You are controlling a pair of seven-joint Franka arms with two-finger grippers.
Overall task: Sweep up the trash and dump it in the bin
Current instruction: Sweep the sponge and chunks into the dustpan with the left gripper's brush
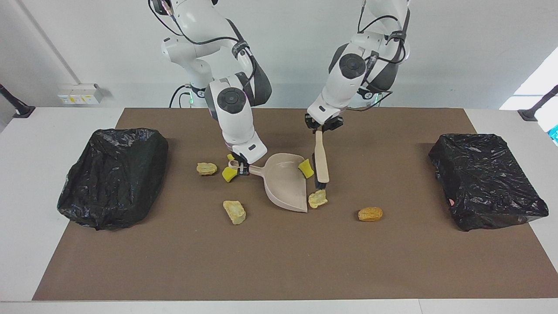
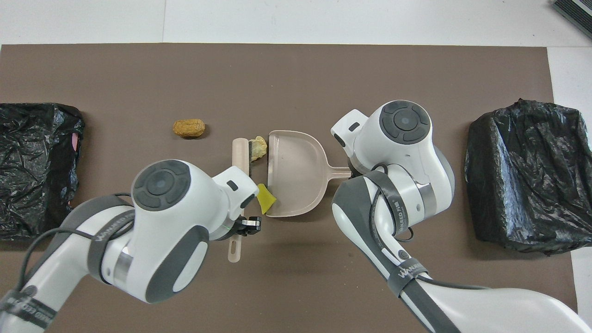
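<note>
The right gripper pinches the dustpan handle, steadying it on the tabletop. The left gripper clamps the brush, its bristles at nine o'clock of a trash lump by the pan's mouth, ready to sweep it in.

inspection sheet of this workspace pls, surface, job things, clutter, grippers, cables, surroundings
surface: brown mat on a white table.
job's things: dustpan and brush at mid-mat; six trash lumps seen: yellow wedge at the pan's edge, yellow wedge by the pan's handle, beige lump at the bristles, beige lump, beige lump, orange lump; a black-bagged bin at the right arm's end, another bin at the left arm's end.
clutter: nothing seen.
grippers: right gripper shut on the pan's handle; left gripper shut on the brush handle.
cables: black cables along both arms.
surroundings: white wall; wall socket.
</note>
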